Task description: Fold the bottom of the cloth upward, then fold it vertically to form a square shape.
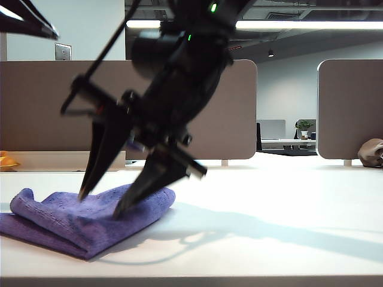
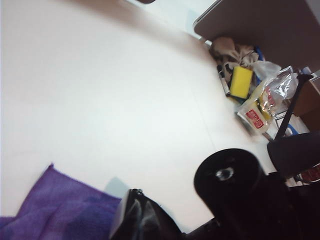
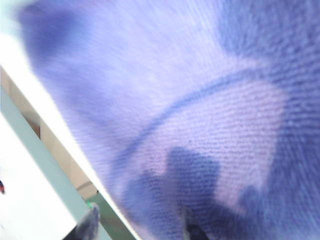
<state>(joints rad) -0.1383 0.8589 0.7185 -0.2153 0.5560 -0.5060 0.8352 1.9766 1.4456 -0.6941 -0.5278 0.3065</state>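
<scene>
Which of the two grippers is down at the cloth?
The right gripper, jaws apart, tips on the folded purple cloth. The left gripper is raised at the exterior view's top-left corner, away from it.

R gripper (image 1: 99, 203) jaws apart; L gripper (image 2: 142, 220) closed.

The cloth (image 1: 84, 221) is purple, with a fine fuzzy knit texture and a thin cable shadow curving across it. The table (image 1: 269, 197) is plain white. The right claw (image 1: 99, 203) is black, as is the left claw (image 2: 142, 220). At the table's far edge lie a yellow sponge (image 2: 241, 81) and a brownish-grey lump (image 1: 372, 152).
</scene>
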